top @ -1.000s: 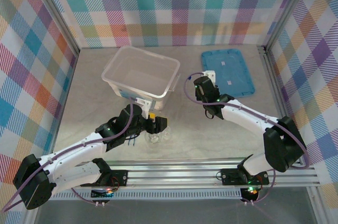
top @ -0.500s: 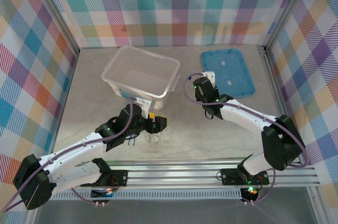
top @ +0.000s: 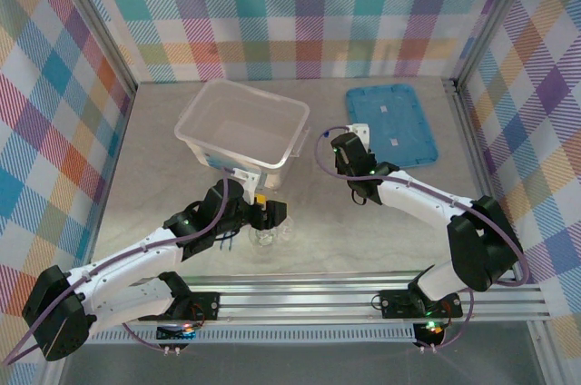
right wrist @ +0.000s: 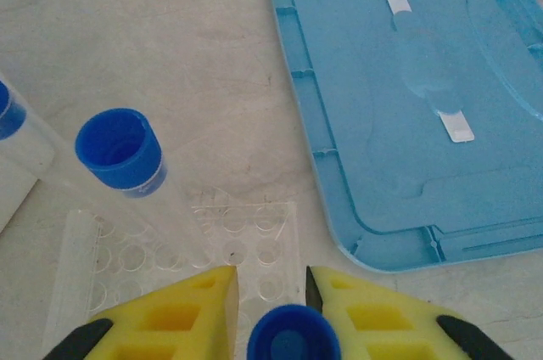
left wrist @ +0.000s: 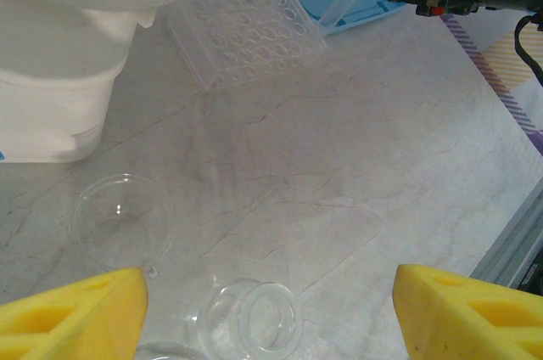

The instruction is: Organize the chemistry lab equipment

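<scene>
My left gripper point(top: 269, 215) point(left wrist: 270, 313) hangs wide open low over the table, its yellow pads point(left wrist: 72, 313) far apart. Between them lies a tiny clear cup point(left wrist: 253, 319), untouched, and a round clear glass dish point(left wrist: 119, 221) rests to its left. My right gripper point(top: 349, 149) point(right wrist: 271, 279) sits over a clear well rack point(right wrist: 216, 245), opening around a thin clear tube's blue cap point(right wrist: 293, 340). A second blue-capped tube point(right wrist: 119, 152) stands in the rack, and a third tube's cap point(right wrist: 5, 112) is at the left edge. The tweezers lie on the table by my left gripper.
The large translucent box point(top: 241, 122) point(left wrist: 59, 80) stands just behind my left gripper. The flat blue lid point(top: 390, 122) point(right wrist: 416, 97) lies to the right of my right gripper. Aluminium rails point(top: 363, 299) run along the near edge.
My right gripper has opened slightly near the rack. The left arm has hardly moved.
</scene>
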Tool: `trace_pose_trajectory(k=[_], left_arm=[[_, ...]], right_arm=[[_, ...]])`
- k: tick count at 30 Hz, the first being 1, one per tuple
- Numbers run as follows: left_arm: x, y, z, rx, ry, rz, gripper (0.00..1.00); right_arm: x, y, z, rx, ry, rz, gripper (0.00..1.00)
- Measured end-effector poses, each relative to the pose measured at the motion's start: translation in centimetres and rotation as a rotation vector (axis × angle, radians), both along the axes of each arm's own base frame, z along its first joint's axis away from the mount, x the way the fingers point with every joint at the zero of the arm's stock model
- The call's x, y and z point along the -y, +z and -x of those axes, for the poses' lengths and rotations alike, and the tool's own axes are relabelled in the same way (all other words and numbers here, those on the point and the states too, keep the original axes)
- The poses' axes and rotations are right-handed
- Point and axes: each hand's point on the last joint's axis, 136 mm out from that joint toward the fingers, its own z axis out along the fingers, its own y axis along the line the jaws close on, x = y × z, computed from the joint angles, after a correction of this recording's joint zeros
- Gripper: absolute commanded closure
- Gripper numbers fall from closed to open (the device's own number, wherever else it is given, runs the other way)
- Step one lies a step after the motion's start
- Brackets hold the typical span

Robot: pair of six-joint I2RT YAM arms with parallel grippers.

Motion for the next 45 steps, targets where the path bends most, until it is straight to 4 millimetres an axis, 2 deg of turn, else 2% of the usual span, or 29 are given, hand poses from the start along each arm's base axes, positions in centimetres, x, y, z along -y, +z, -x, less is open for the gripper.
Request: trace_pose_trajectory(k=[5, 9, 12, 19, 23, 25, 32, 35, 40, 45], left_arm=[[-0.2, 0.1, 0.0, 0.001, 0.004, -0.001, 0.24], [-0.6, -0.2, 0.1, -0.008, 0.013, -0.015, 0.24], [-0.9, -0.3, 0.2, -0.011, 0.02, -0.027, 0.24], [-1.9, -0.7, 0.1, -0.013, 0.044, -0.085, 0.25], [-2.7, -0.1, -0.2, -0.012, 0.073, -0.129, 0.28], [-3.3, 0.1, -0.4, -0.011, 0.092, -0.169, 0.29], [-4.5, -0.3, -0.6, -0.05, 0.128, -0.273, 0.33], [-4.5, -1.0, -0.1, -0.07, 0.118, -0.311, 0.34], [-4.1, -1.6, 1.6, -0.067, 0.071, -0.392, 0.38], [-3.6, -2.0, 3.2, -0.054, 0.042, -0.445, 0.41]], right_arm=[[0.1, 0.1, 0.1, -0.007, 0.004, 0.012, 0.61], [0.2, 1.5, 0.3, 0.012, 0.013, 0.008, 0.52], [0.3, 3.8, 0.3, 0.047, 0.017, -0.011, 0.49], [0.3, 10.9, 0.6, 0.15, 0.026, -0.085, 0.49], [-0.2, 13.4, 1.4, 0.143, 0.074, -0.127, 0.48], [-1.1, 13.8, 2.0, 0.117, 0.125, -0.161, 0.48], [-4.8, 11.2, 5.9, -0.034, 0.294, -0.181, 0.51], [-5.9, 9.3, 7.8, -0.092, 0.344, -0.168, 0.53], [-5.9, 5.3, 10.5, -0.199, 0.363, -0.127, 0.55], [-5.7, 3.1, 12.0, -0.257, 0.355, -0.098, 0.56]])
